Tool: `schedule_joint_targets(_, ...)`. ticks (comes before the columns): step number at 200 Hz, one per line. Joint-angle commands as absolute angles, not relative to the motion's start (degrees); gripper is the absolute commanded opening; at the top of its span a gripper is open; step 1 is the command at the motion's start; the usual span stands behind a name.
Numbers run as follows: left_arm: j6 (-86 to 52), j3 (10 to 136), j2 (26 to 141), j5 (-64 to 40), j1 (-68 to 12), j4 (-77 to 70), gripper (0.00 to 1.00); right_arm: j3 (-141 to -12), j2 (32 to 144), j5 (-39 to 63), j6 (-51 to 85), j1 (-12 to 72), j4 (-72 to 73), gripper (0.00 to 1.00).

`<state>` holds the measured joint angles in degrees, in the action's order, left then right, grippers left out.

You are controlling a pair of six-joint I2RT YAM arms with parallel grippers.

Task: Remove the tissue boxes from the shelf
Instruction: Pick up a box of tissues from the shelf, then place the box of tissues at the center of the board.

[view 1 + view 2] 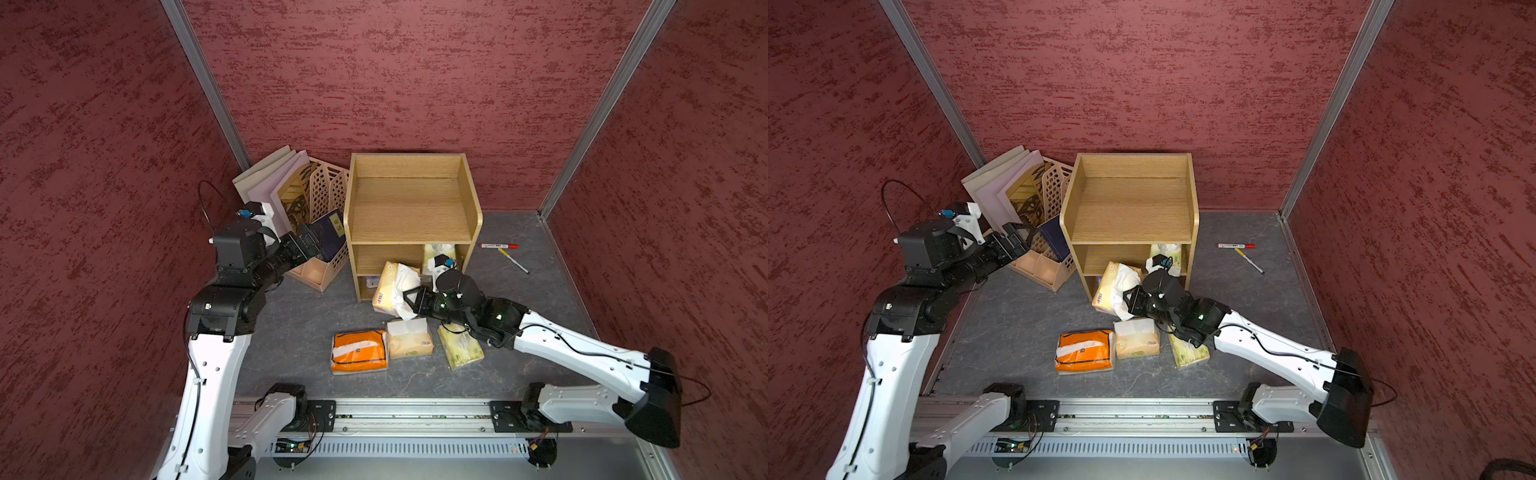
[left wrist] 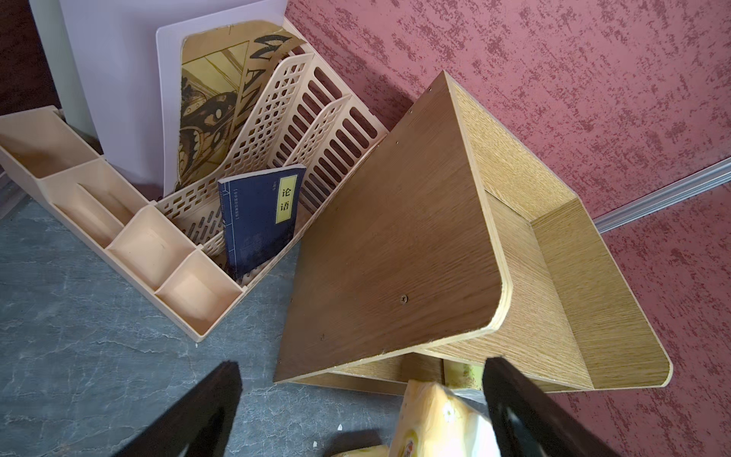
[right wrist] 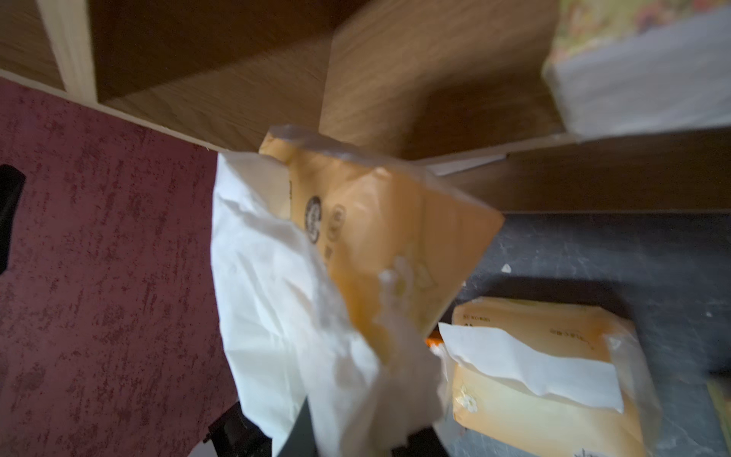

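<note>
right gripper (image 1: 409, 302): pinched on the yellow pack's (image 1: 385, 286) loose white tissue, I think (wrist view's blurry), so it dangles tilted just in front of the shelf (image 1: 411, 199)
left gripper (image 1: 309, 240): jaws wide, idle beside the shelf, out of the way
leftover pack (image 1: 432, 252): sitting on the shelf's middle tier

A shelf (image 1: 409, 208) is flanked by a file holder (image 1: 320, 193) on its left and pens (image 1: 498, 246) on its right. Three packs (image 1: 359, 351) (image 1: 409, 345) (image 1: 461, 355) are laid in a row before it; another pack (image 1: 430, 251) is lodged in its middle tier.
</note>
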<state>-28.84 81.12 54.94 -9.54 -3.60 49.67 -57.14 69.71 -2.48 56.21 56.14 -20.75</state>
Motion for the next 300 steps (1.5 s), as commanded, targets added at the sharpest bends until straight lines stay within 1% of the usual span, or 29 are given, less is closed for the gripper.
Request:
schedule_joint_targets(1,-29.17,81.04,53.4,-11.28,-2.99,50.23,1.0,-55.57,64.71,-1.39,54.77,56.79,-29.37,0.0)
schedule_joint_targets(32,-30.73,79.06,52.43,-12.7,-2.92,49.15,1.0,-53.37,55.12,-6.18,54.79,56.68,-46.38,0.0)
schedule_joint_targets(58,-31.8,78.02,52.58,-14.29,-2.98,47.7,1.0,-52.6,46.12,-11.25,57.96,56.01,-61.37,0.0)
schedule_joint_targets(83,-33.15,77.59,53.41,-16.14,-3.07,46.05,1.0,-54.56,40.54,-16.34,63.18,54.86,-75.98,0.0)
schedule_joint_targets(109,-34.55,76.48,54.21,-17.15,-4.0,43.85,1.0,-56.23,35.47,-22.47,69.51,53.15,-85.22,0.0)
schedule_joint_targets(133,-35.27,76.01,55.17,-17.07,-5.41,42.61,1.0,-56.52,31.08,-26.86,74.56,53.0,-88.96,0.0)
schedule_joint_targets(159,-35.21,76.42,56.25,-16.24,-7.0,42.06,1.0,-57.15,29.09,-28.45,74.83,53.01,-90.18,0.0)
schedule_joint_targets(194,-35.19,76.7,57.11,-14.96,-8.34,41.32,1.0,-58.86,32.52,-29.17,71.59,53.0,-91.79,0.0)
schedule_joint_targets(218,-35.32,76.72,57.69,-14.25,-9.27,40.98,1.0,-59.18,35.68,-28.47,67.13,52.68,-88.55,0.0)
schedule_joint_targets(230,-35.33,76.73,57.87,-13.91,-9.7,40.87,1.0,-59.07,38.16,-26.94,64.04,51.25,-86.52,0.0)
schedule_joint_targets(244,-35.38,76.78,58.2,-13.64,-10.14,40.69,1.0,-58.29,41.16,-22.02,58.39,47.25,-81.65,0.0)
schedule_joint_targets(261,-35.18,77.06,58.46,-13.21,-10.46,40.78,1.0,-57.53,45.12,-13.69,50.96,38.41,-75.99,0.0)
schedule_joint_targets(300,-34.73,77.92,58.84,-11.96,-10.7,41.57,1.0,-57.66,50.42,0.91,34.16,16.87,-67.55,0.0)
